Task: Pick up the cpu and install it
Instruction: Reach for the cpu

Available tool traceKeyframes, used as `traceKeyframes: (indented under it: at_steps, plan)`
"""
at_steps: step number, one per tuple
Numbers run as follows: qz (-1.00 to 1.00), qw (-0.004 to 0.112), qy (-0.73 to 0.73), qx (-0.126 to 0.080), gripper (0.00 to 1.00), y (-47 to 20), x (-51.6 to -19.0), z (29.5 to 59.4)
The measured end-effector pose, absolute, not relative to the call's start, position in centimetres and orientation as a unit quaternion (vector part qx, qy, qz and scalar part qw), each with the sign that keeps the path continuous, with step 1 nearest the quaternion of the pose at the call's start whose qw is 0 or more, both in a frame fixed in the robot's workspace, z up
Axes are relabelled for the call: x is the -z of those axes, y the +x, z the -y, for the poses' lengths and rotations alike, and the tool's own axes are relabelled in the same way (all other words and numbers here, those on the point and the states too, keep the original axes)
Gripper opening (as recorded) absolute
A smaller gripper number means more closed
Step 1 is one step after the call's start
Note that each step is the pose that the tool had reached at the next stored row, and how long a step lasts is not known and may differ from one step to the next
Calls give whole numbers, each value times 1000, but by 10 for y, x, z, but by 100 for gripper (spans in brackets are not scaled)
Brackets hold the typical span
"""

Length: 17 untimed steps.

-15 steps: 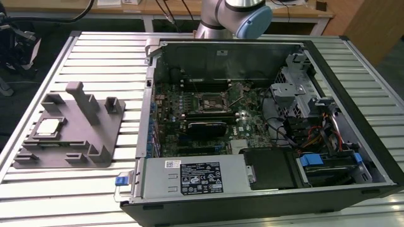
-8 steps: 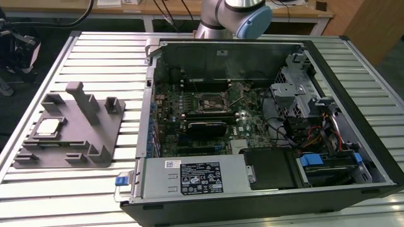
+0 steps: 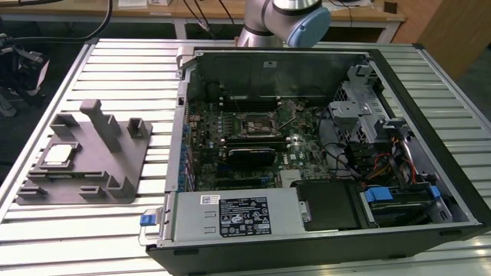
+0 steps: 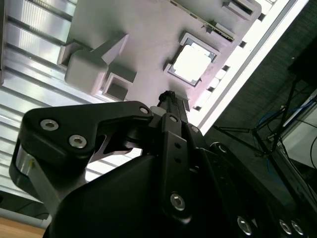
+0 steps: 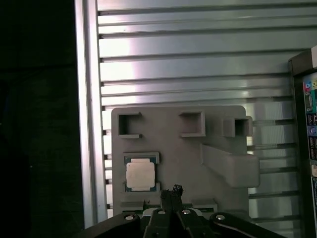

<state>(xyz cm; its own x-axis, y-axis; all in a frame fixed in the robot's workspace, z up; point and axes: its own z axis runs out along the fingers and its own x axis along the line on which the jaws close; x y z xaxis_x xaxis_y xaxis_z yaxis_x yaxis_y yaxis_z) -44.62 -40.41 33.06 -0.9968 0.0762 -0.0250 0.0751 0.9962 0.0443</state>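
Observation:
The cpu (image 3: 60, 154) is a small silvery square chip lying flat in a recess of the grey holder block (image 3: 84, 172), on the slatted table at the exterior view's left. Both wrist views look down on the cpu (image 4: 194, 64) (image 5: 140, 174) in its holder block (image 4: 143, 34) (image 5: 178, 144). My gripper (image 5: 173, 191) (image 4: 171, 96) hangs well above the block, a little to one side of the chip. Its two dark fingers are pressed together with nothing between them. The dark square socket (image 3: 256, 123) sits on the motherboard inside the open computer case.
The open computer case (image 3: 184, 115) lies on its side at the middle and the exterior view's right, with a power supply (image 3: 230, 215), drive cages and cables inside. An upright fin (image 3: 103, 123) rises from the holder block. The robot arm (image 3: 295, 20) stands behind the case.

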Motion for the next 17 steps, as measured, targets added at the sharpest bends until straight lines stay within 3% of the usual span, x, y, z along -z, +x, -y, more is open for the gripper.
traceKeyframes:
  at_steps: [17]
  plan:
    - [-999, 13, 38, -22, 11, -456, -309, 407]
